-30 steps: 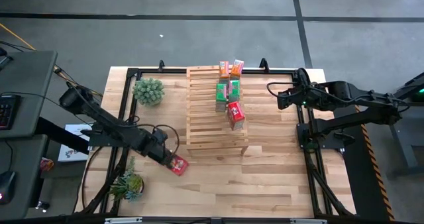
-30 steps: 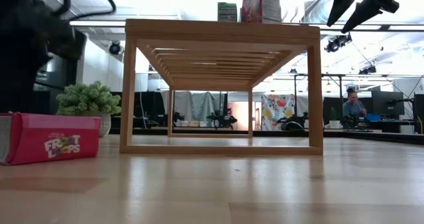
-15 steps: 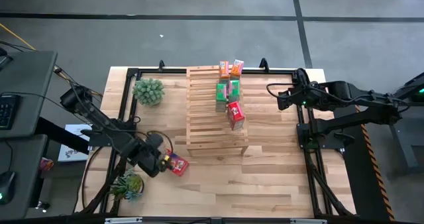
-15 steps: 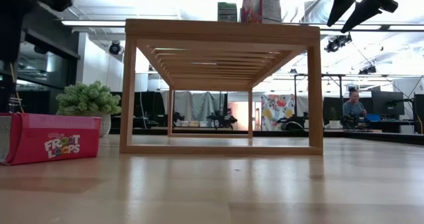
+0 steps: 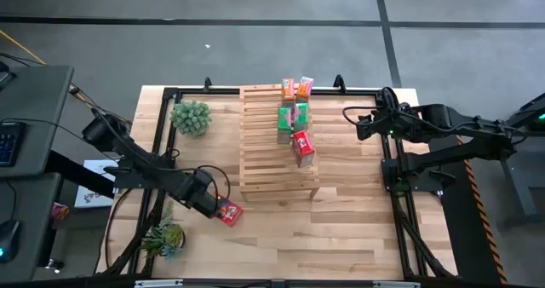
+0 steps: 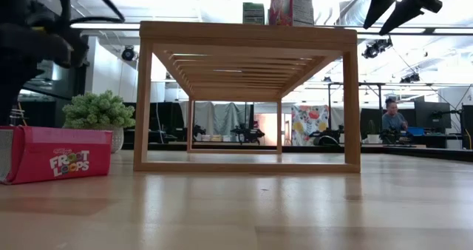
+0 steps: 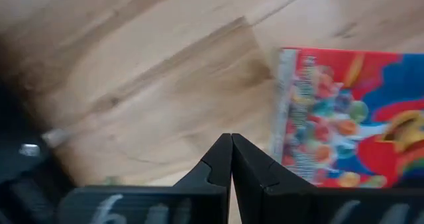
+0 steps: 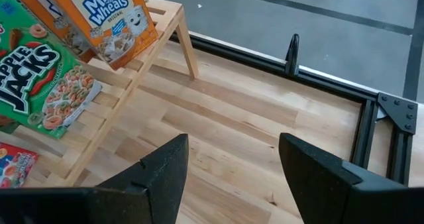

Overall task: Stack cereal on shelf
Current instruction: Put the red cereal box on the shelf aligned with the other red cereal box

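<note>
A red cereal box (image 5: 228, 211) lies flat on the table in front of the shelf's near left corner; it also shows in the low view (image 6: 55, 155) and the left wrist view (image 7: 351, 118). My left gripper (image 5: 210, 204) is shut and empty, just left of that box, fingertips together (image 7: 231, 138). The slatted wooden shelf (image 5: 264, 160) carries several boxes: orange (image 5: 289, 88), green (image 5: 285, 116) and red (image 5: 302, 147). My right gripper (image 5: 351, 118) hangs open and empty right of the shelf (image 8: 232, 164).
A potted plant (image 5: 190, 117) stands at the far left and another (image 5: 163, 237) at the near left, close to my left arm. The table's black frame (image 8: 371, 118) runs along the edges. Bare tabletop (image 5: 341, 228) lies in front of the shelf.
My left gripper drew back from the red box toward the table's near left, then came back beside it. The red box has stayed where it lay.
</note>
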Robot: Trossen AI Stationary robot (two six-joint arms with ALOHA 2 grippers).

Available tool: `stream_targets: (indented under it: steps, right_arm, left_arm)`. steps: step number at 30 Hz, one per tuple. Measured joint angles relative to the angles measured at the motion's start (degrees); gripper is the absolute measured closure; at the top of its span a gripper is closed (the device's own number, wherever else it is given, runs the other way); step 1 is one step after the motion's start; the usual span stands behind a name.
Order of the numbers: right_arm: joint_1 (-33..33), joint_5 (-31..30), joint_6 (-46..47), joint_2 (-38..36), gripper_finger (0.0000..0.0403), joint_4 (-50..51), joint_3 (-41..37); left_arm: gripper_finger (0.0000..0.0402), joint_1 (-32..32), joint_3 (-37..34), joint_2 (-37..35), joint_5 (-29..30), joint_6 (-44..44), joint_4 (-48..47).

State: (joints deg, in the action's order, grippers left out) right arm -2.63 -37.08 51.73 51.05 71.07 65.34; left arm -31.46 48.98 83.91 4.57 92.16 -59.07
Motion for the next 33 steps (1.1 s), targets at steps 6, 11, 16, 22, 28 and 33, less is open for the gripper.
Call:
stream_targets:
  steps: [6,11,16,22,28,33]
  right_arm:
    - [0.02,-0.26,-0.80,0.02,0.0174,-0.74,0.00]
    - [0.04,0.25,-0.80,0.02,0.0174,-1.06,0.00]
    - [0.04,0.38,-0.19,0.00,0.0174,-3.07,0.00]
    - [0.04,2.96,0.98,0.02,0.0174,-8.22,0.00]
    - [0.04,4.72,2.39,0.03,0.0174,-12.18,0.00]
    - [0.04,4.86,8.12,1.07,0.0174,-12.66,0.00]
  left_arm:
    - [0.0401,-2.55,0.12,2.93,-4.88,4.85,10.87]
    - [0.0401,-6.89,0.94,6.36,-7.09,10.98,23.81]
    - [0.0401,-10.15,4.58,6.89,-3.14,10.63,24.89]
    - [0.0401,-17.82,6.87,-1.67,30.21,-4.71,18.71]
    - [0.0401,-24.95,-0.02,-3.29,35.52,-19.87,21.86]
    - [0.0401,-27.19,-8.70,-3.34,34.40,-31.94,38.80]
